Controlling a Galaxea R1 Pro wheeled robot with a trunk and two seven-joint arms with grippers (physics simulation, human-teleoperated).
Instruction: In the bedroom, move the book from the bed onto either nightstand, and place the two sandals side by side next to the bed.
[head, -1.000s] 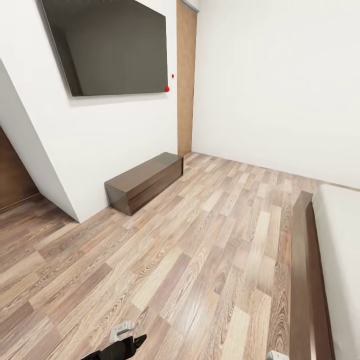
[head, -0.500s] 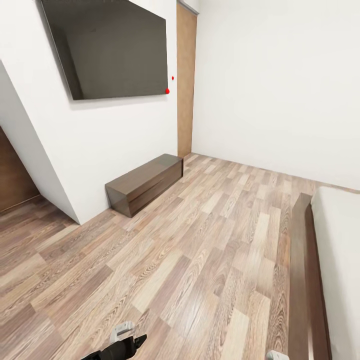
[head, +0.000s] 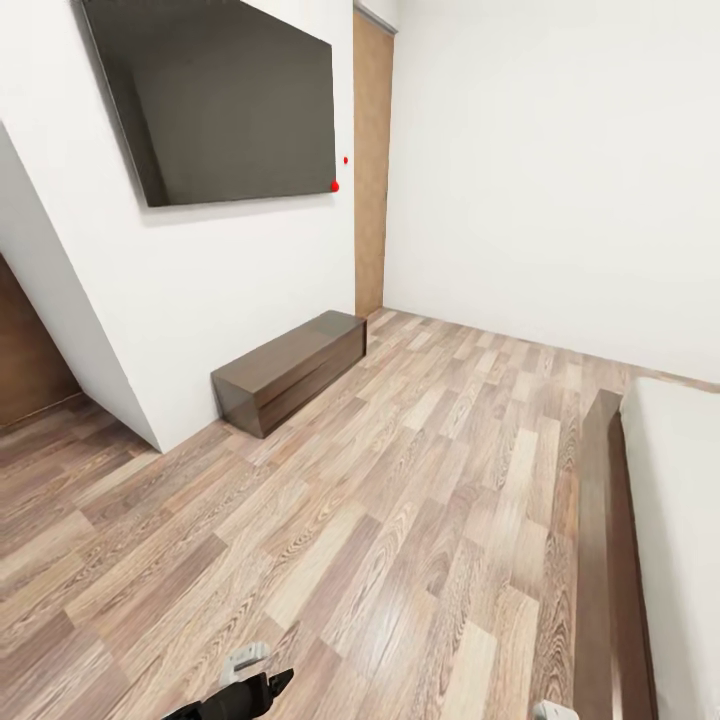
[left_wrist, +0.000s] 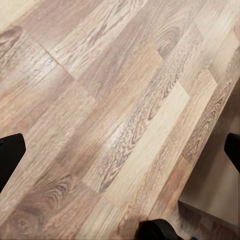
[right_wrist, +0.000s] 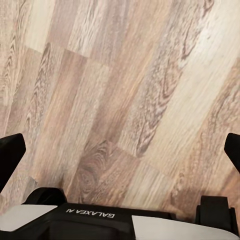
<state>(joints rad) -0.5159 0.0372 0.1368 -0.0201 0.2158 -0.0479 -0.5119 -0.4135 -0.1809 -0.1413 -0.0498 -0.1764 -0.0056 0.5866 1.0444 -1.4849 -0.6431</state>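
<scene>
Whole view slid slightly: my camera moved, not room. Bed (head: 670, 520) edge at right, TV cabinet (head: 290, 368) ahead. Both grippers spread wide, empty, over floor (left_wrist: 120, 100). I'm mid-transit; book unseen.

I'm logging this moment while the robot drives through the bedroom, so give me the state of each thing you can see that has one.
TV: screen dark, mounted on the wall.
TV cabinet: fronts closed, top bare.
Bed: one edge in view, mattress bare there.
Left gripper: open, holding nothing, over the floor.
Right gripper: open, holding nothing, over the floor.
</scene>
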